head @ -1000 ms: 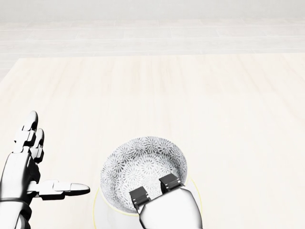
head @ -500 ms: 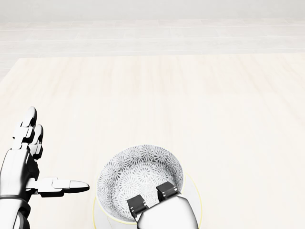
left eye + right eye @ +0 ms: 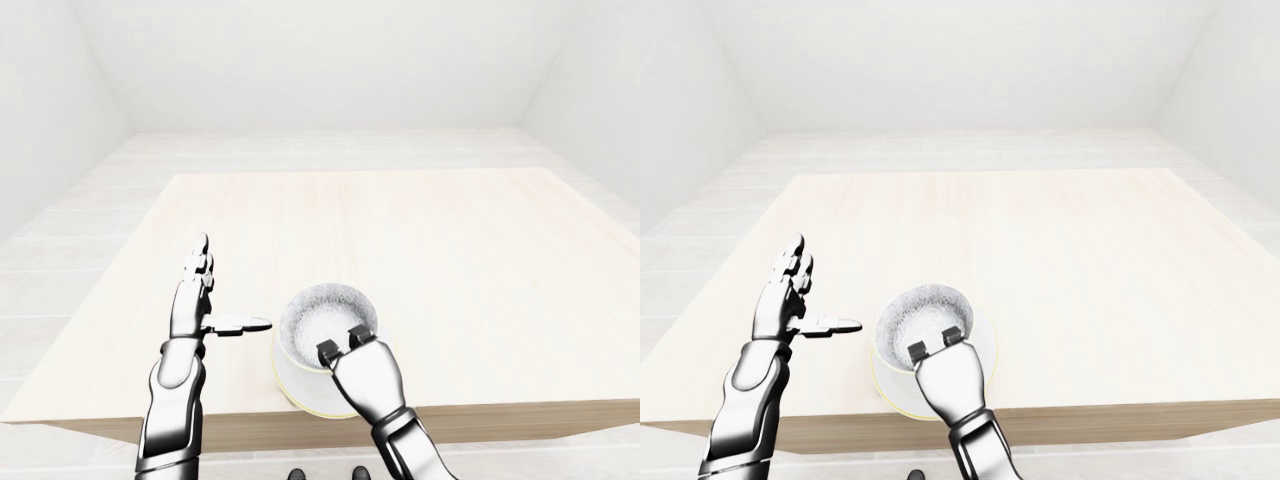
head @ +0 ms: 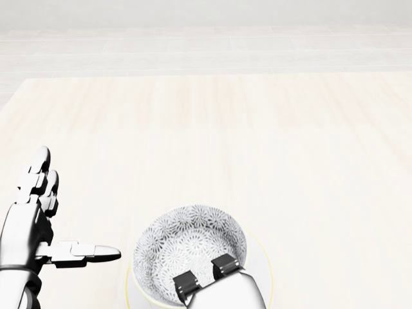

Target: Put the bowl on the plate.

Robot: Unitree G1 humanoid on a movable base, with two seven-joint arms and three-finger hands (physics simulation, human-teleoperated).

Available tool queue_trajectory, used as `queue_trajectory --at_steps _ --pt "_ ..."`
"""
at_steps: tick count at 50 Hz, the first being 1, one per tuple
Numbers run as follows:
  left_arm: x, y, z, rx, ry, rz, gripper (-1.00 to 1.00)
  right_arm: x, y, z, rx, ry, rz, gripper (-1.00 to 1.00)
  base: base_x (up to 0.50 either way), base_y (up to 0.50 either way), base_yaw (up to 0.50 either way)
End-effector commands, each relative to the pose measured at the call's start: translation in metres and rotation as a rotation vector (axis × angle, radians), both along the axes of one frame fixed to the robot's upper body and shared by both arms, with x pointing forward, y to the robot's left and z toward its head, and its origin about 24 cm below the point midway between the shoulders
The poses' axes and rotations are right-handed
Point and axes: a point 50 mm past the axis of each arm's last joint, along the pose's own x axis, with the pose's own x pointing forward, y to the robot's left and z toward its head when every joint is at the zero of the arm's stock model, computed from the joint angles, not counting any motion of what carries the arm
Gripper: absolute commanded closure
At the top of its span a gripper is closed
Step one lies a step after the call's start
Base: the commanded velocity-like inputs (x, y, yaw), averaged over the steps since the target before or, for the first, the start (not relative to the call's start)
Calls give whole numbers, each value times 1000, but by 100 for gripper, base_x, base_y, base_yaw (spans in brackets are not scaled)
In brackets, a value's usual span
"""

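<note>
At the near edge of the pale wooden table [image 4: 257,129], the round bowl with a grey-and-white flower pattern [image 4: 190,244] sits over the round white plate with a pale yellow rim [image 4: 262,257]. The plate shows to the left and right of the bowl. Contact between bowl and plate cannot be confirmed.

The right hand [image 4: 222,290] is at the near side of the bowl. Two fingertips [image 4: 225,265] hook over the near rim into the interior, curled onto that rim. The thumb is hidden under the palm.

The left hand [image 4: 32,222] is left of the bowl and apart from it. It is spread, with the fingers straight and pointing far and the thumb extended right toward the bowl without touching it.
</note>
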Motion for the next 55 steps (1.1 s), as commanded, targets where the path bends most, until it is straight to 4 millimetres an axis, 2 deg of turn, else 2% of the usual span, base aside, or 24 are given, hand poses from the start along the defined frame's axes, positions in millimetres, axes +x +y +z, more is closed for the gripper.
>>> queue_trajectory --at_steps 1,55 --pt "-1 0 -1 0 5 1 -100 -1 0 -4 6 -4 2 25 0 0 0" --pt "2 -1 -1 2 4 3 -100 -6 4 -7 8 16 26 4 0 0 0"
